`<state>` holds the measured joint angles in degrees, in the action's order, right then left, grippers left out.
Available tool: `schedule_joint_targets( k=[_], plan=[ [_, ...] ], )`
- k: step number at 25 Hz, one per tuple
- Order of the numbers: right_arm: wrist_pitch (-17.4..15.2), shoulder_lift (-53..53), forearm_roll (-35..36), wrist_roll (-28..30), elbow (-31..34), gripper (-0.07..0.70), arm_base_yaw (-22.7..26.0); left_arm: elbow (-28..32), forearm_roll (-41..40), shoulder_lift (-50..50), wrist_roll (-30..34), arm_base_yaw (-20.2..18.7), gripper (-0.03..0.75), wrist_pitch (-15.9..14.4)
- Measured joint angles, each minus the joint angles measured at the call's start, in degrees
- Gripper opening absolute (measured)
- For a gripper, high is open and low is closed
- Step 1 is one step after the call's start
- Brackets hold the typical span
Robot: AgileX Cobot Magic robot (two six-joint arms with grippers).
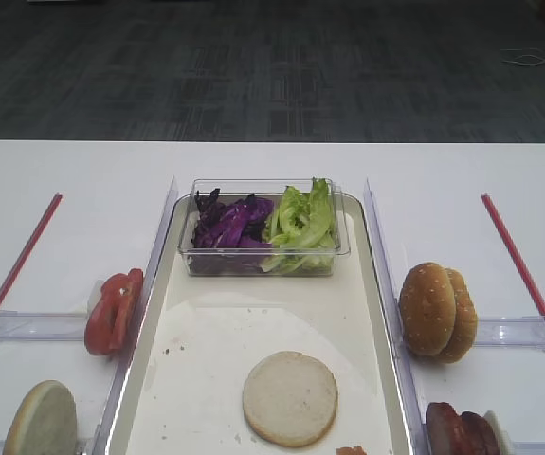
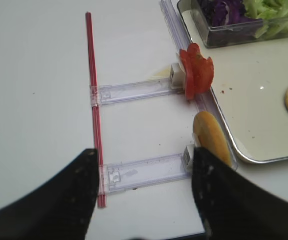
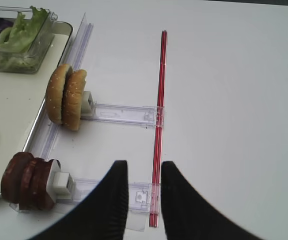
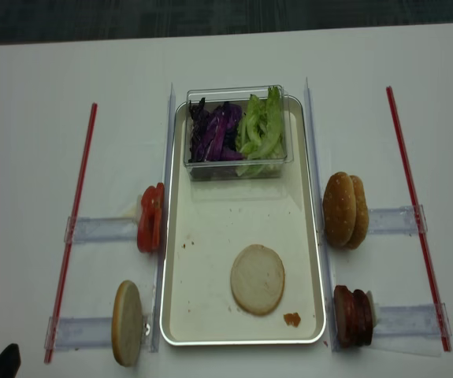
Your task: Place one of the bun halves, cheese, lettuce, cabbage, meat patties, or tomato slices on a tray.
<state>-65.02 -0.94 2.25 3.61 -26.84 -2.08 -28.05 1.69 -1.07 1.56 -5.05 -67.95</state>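
The cream-white tray [image 4: 176, 260] lies in the middle of the table. One bun half [image 4: 258, 279] lies flat on it, cut face up. Another bun half [image 2: 211, 137] stands on edge in a clear holder left of the tray. Tomato slices [image 2: 196, 72] stand in the holder beyond it. Lettuce [image 4: 261, 126] and purple cabbage [image 4: 214, 134] fill a clear tub at the tray's far end. Meat patties [image 3: 27, 181] stand right of the tray. Cheese is out of view. My left gripper [image 2: 145, 155] hangs open above the bun holder, empty. My right gripper [image 3: 144, 167] is open and empty.
Two sesame-seeded bun tops [image 3: 66, 97] stand in a holder right of the tray. Red strips [image 4: 72, 236] [image 4: 415, 213] run along both outer sides. A small orange scrap [image 4: 291, 319] lies on the tray's near right corner. Clear rails [image 1: 163, 237] flank the tray.
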Motion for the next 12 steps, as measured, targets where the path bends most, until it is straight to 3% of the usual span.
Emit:
schedule_joint_targets(
  k=[12],
  plan=[
    [0.00,0.00,0.00,0.00,0.00,0.201,0.00,0.00,0.00,0.00,-0.12,0.00,0.393,0.00]
  ],
)
